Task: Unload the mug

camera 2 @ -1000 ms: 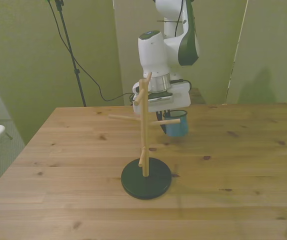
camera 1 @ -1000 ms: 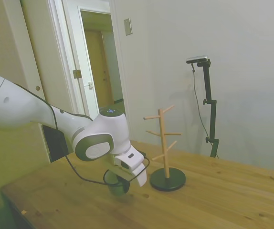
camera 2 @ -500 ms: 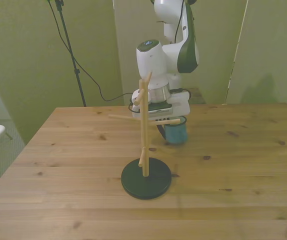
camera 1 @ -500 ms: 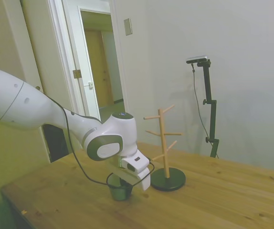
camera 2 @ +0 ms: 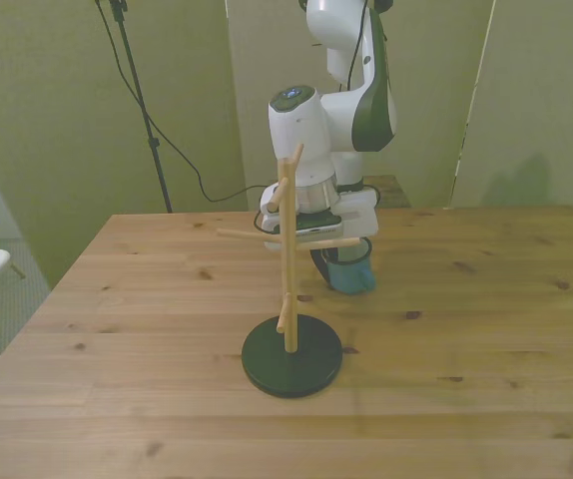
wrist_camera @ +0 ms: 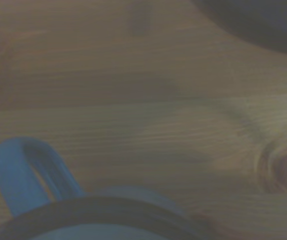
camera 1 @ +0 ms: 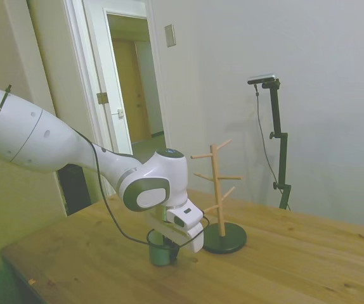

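The pincer (camera 1: 167,242) reaches down at the rim of the mug (camera 1: 162,249), with the white hand body directly above the cup; the fingers are closed, gripping the rim. The mug stands upright on the wooden surface (camera 1: 283,272), its base appearing to rest on the boards. In the front view the mug (camera 2: 351,271) shows blue, below the hand (camera 2: 318,222) and just behind the mug tree, on the front view's right of its post. The wrist view shows the mug's dark rim and blue loop handle (wrist_camera: 26,172) from close by, blurred, with bare wood grain and a knot beyond.

The wooden mug tree (camera 1: 218,190) stands on a round black base (camera 2: 292,355), near the mug but apart from it. Its pegs carry nothing. An open doorway (camera 1: 131,82) shows behind the arm in the side view.
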Robot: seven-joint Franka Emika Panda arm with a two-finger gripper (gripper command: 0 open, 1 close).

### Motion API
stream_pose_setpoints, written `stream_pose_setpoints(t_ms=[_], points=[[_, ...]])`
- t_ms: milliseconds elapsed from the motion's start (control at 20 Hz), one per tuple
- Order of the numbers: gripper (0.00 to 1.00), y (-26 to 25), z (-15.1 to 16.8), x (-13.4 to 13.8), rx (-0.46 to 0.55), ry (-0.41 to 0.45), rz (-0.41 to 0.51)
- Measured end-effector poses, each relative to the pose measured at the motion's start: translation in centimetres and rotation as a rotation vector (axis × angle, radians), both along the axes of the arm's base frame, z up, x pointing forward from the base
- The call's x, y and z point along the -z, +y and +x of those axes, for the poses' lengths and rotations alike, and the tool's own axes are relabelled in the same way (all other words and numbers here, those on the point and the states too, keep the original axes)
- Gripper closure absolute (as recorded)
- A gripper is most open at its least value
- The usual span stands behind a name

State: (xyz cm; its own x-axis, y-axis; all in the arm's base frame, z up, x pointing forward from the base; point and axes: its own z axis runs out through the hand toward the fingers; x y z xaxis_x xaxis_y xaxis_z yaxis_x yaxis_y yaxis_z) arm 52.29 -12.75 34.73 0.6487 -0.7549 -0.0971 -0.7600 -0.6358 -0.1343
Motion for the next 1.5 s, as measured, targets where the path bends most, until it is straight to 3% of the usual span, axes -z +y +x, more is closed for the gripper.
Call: stream_pose_setpoints(t_ms=[750, 1500], points=[[0.0, 0.3, 0.0, -0.9, -0.006, -0.014, -0.003], [0.0, 5.7, -7.0, -13.2, -0.099, -0.128, -0.019]])
